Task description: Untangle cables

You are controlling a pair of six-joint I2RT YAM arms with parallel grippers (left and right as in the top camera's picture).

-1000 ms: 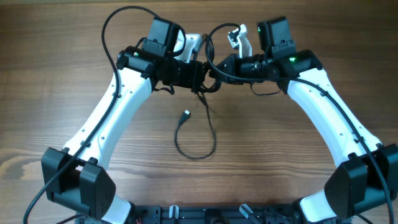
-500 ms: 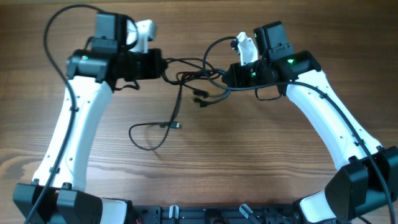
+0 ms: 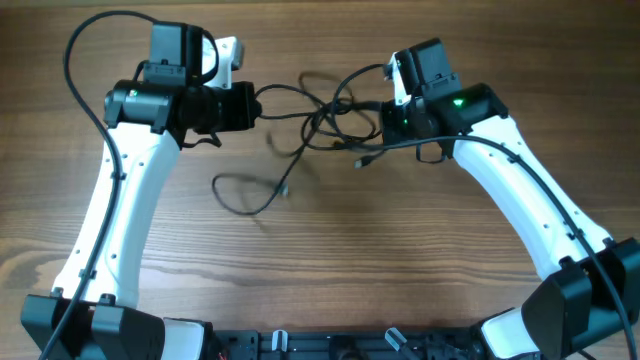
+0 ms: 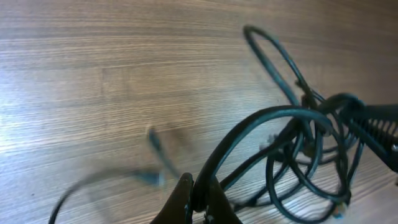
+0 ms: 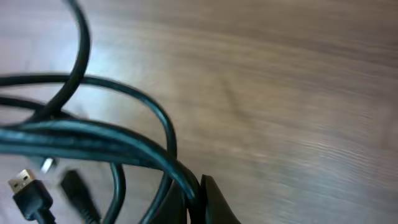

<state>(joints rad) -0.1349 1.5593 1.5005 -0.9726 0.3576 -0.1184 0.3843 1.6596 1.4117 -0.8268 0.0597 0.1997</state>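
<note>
A tangle of thin black cables (image 3: pixel 320 115) hangs stretched between my two grippers above the wooden table. My left gripper (image 3: pixel 252 105) is shut on one cable at the tangle's left end; the left wrist view shows its jaws (image 4: pixel 199 190) pinching a cord, with the looped knot (image 4: pixel 311 143) beyond. My right gripper (image 3: pixel 385 115) is shut on cables at the right end; the right wrist view shows the jaws (image 5: pixel 196 186) clamped on a cord. A loose loop (image 3: pixel 250 190) trails down onto the table. A plug end (image 3: pixel 362 160) dangles near the right gripper, also seen in the right wrist view (image 5: pixel 25 183).
Wooden table (image 3: pixel 400 270) all around. Thick black arm wires arc above the left arm (image 3: pixel 85 40) and by the right arm (image 3: pixel 430 155). Arm bases stand at the front corners.
The left arm swung far left, pulling the tangle open. The right gripper shifted a little right and down. The trailing loop slid left and the plug end moved right.
</note>
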